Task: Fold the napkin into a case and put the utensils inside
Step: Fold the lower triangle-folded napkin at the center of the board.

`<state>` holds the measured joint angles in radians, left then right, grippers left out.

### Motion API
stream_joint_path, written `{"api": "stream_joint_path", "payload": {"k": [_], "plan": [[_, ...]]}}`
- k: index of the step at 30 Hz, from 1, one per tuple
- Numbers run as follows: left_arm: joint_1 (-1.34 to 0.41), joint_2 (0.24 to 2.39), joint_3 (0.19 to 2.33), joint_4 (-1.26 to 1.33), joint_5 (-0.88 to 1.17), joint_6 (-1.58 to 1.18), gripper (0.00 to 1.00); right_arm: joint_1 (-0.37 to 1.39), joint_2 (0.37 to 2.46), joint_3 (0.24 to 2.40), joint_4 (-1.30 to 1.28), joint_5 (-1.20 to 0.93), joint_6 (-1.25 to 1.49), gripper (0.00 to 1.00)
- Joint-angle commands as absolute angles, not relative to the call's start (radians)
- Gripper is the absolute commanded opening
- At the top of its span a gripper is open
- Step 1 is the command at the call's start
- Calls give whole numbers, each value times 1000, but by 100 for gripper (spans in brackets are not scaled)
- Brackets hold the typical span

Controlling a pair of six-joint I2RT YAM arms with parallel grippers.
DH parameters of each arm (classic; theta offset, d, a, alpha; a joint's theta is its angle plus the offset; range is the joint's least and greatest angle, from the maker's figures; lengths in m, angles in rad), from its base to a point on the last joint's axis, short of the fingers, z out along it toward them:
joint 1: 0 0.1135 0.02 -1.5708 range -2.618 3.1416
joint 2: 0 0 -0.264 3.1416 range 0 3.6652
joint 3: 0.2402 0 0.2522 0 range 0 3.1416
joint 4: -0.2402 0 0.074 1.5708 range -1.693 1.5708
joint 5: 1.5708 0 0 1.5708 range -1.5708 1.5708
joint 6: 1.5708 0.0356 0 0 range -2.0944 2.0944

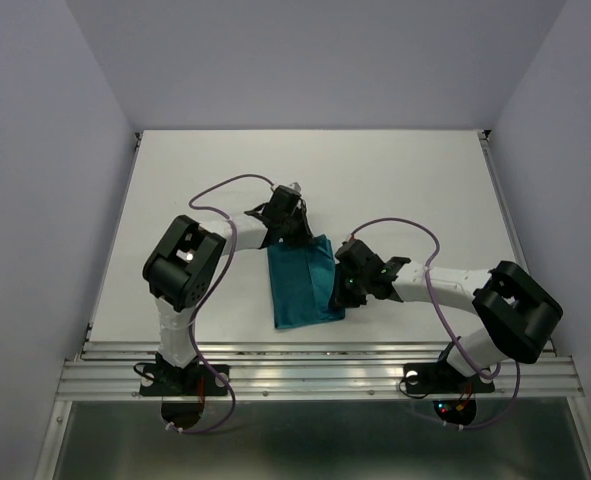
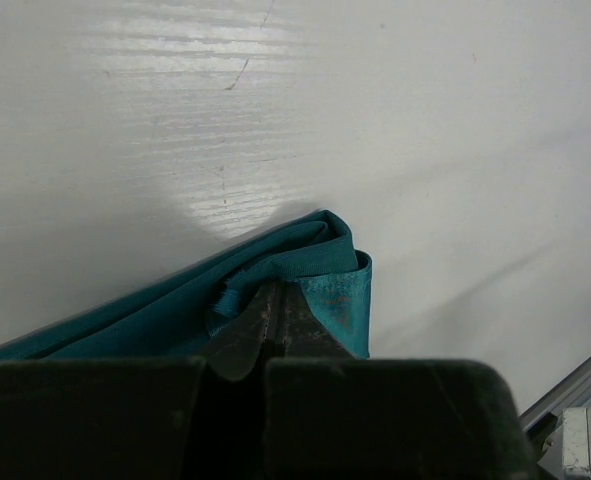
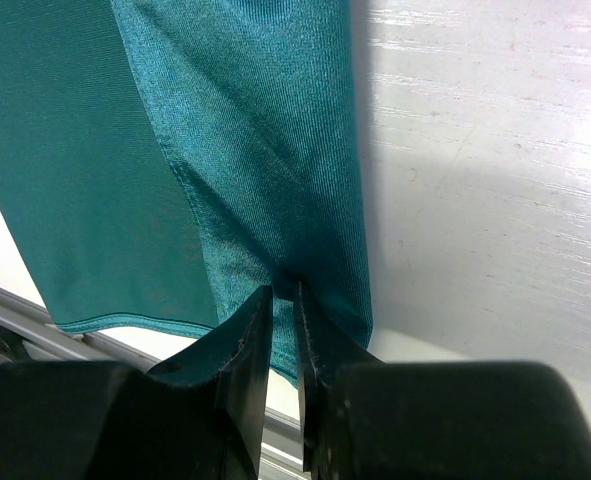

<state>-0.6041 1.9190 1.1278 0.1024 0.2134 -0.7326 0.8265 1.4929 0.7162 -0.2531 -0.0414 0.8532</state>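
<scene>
Your napkin (image 1: pixel 303 285) lies folded into a tall rectangle on the white surface (image 1: pixel 425 180), its long sides running away from you.

Near the napkin's far right corner, the left gripper (image 1: pixel 291 236) has its jaws clenched tight on the hem. In the left wrist view the cloth bunches into small folds right at the tips.

On the napkin's right side, toward the near corner, the right gripper (image 1: pixel 344 293) has its jaws drawn almost together. Only a thin slit shows between them, and a pinch of the shinier top layer is pulled up into that slit. So you have both pairs of jaws grasping the napkin, at the far and near ends of its right side, with the cloth lying between them.

The napkin's near hem sits just short of the metal rail (image 1: pixel 315 372) along the surface's near edge, so that is your tight side. Beyond the napkin, and to its left and right, the surface runs on well past it.
</scene>
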Motion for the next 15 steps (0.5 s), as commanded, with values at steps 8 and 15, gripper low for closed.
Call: {"api": "stream_joint_path", "payload": {"k": [8, 15], "plan": [[-577, 1839, 1117, 92, 183, -704, 0, 839, 1516, 704, -268, -20, 862, 21], [-575, 1879, 1124, 104, 202, -698, 0, 839, 1508, 718, -279, -18, 853, 20]]}}
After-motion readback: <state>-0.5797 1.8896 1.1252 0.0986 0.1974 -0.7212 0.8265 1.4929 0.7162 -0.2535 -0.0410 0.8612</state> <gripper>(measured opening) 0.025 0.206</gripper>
